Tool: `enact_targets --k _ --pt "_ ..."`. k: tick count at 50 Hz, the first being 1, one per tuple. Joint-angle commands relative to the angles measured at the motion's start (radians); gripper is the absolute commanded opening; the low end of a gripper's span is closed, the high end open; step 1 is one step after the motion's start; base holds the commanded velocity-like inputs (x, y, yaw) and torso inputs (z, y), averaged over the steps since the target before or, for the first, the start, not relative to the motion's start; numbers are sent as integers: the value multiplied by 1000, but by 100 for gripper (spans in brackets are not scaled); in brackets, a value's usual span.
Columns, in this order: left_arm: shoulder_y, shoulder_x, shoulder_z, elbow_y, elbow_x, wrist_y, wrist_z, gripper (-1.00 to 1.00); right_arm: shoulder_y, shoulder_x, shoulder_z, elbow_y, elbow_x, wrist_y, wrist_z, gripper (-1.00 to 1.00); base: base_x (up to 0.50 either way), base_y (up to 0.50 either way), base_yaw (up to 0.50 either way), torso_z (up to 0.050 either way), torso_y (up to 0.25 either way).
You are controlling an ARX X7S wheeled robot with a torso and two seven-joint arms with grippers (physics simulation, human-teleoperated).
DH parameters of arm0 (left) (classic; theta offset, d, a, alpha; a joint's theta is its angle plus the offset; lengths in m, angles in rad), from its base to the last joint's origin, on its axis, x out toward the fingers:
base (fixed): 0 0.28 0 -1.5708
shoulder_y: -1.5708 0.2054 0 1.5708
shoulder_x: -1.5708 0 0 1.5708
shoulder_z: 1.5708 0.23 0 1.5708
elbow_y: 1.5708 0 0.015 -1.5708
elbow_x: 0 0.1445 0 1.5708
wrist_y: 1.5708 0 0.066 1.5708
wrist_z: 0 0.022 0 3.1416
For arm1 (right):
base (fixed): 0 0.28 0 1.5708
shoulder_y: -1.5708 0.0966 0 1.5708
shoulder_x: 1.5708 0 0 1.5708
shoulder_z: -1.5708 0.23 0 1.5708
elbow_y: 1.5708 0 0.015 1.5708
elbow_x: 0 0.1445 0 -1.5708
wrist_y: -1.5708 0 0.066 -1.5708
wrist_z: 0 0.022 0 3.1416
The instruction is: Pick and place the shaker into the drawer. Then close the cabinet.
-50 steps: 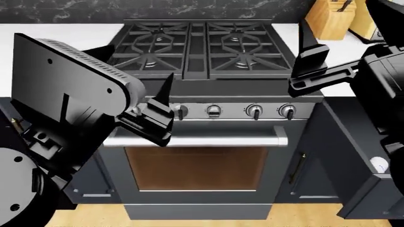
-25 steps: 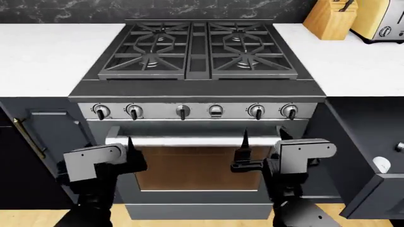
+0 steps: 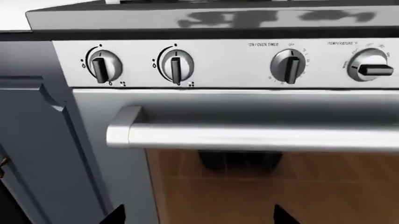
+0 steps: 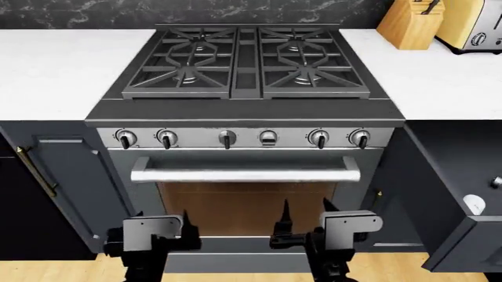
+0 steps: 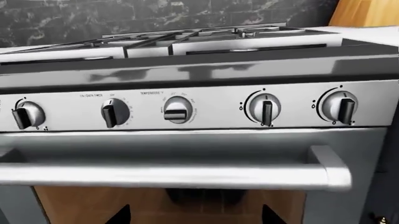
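The drawer (image 4: pixel 460 247) stands pulled out at the right of the stove, dark inside and out. A white round item (image 4: pixel 471 204) lies in it. A small grey object (image 4: pixel 497 182) sits at the frame edge; I cannot tell if it is the shaker. My left gripper (image 4: pixel 162 220) and right gripper (image 4: pixel 306 211) hang low before the oven door (image 4: pixel 243 205), both open and empty. In the left wrist view the left gripper (image 3: pixel 199 217) faces the oven glass. In the right wrist view the right gripper (image 5: pixel 196 217) does the same.
The oven handle (image 4: pixel 243 174) and a row of knobs (image 4: pixel 226 139) lie above both grippers. Gas burners (image 4: pixel 247 61) top the stove. A knife block (image 4: pixel 410 23) and toaster (image 4: pixel 471 26) stand at the back right. A cabinet door with a brass handle (image 4: pixel 35 170) is at left.
Both arms came down from beside the stove top to low in front of the oven door, and sank further in the last half second. Both stayed open.
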Motion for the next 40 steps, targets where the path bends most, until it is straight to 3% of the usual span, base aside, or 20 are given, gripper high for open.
enact_targets --k 1,14,23,40 --pt "-11 12 22 -53 3 5 41 100 -7 -18 9 40 36 -20 -29 100 0 0 0 0 0" --pt "13 3 28 -20 34 47 20 100 -20 -10 8 23 36 -59 -56 100 0 10 0 0 0" --pt "1 9 34 -45 52 58 12 100 -32 -7 -2 17 -61 -113 -13 100 -68 488 0 0 0" --pt "-18 14 32 -82 35 76 38 100 -21 -21 9 45 -60 -134 -6 100 -69 500 0 0 0"
